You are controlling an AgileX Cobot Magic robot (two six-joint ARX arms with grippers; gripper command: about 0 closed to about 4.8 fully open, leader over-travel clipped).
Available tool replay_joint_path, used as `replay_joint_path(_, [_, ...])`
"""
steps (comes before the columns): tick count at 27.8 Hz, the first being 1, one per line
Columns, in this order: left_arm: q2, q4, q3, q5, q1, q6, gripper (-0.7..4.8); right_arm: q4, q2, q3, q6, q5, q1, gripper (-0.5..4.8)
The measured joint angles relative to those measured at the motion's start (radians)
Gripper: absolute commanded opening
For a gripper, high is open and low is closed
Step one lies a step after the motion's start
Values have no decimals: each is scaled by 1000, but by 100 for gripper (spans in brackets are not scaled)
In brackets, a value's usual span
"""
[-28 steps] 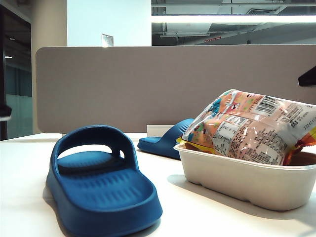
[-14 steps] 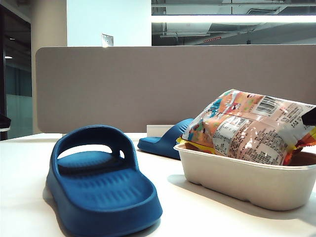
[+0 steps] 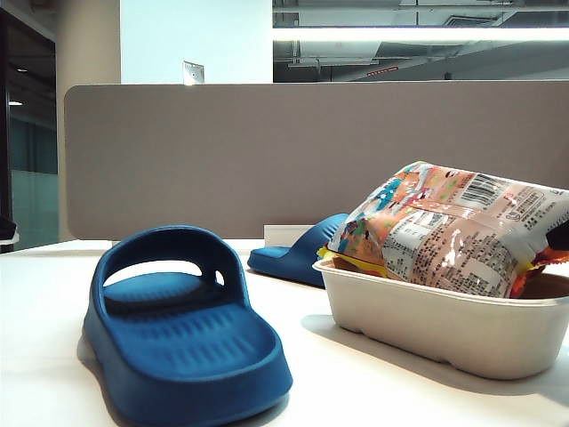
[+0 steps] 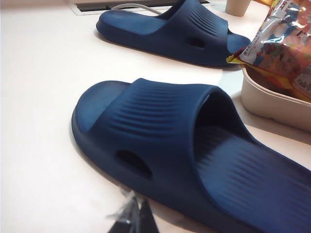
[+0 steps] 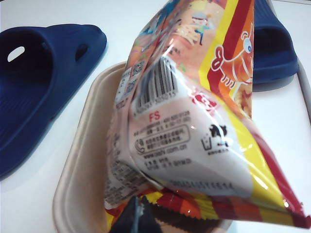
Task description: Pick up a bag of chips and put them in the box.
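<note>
The bag of chips [image 3: 453, 236], pinkish-orange with a barcode, lies tilted in the beige box [image 3: 427, 325] at the right, one end propped above the rim. In the right wrist view my right gripper [image 5: 137, 213] is shut, its tips just short of the bag's [image 5: 184, 111] yellow-red crimped edge, over the box [image 5: 82, 160]. Only a dark sliver of it [image 3: 562, 233] shows in the exterior view. My left gripper [image 4: 137, 216] is shut and empty, low beside the near blue slipper [image 4: 194, 160], with the bag [image 4: 286, 39] and box [image 4: 267, 99] just beyond it.
Two blue slippers lie on the white table: one at the front left [image 3: 178, 329], one further back [image 3: 298, 253] by the box. A small beige paper cup [image 4: 237, 6] stands beyond the far slipper. A grey partition [image 3: 267, 151] closes the table's back.
The dark tip of my right gripper has sunk down the right edge of the exterior view, to beside the bag's end. The bag stays in the box.
</note>
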Motion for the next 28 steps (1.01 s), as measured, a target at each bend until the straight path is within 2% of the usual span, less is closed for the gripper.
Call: replay_joint_path(28, [0,-1,0,0,0,-14,-6,-1,0,0,0,0,0,-1])
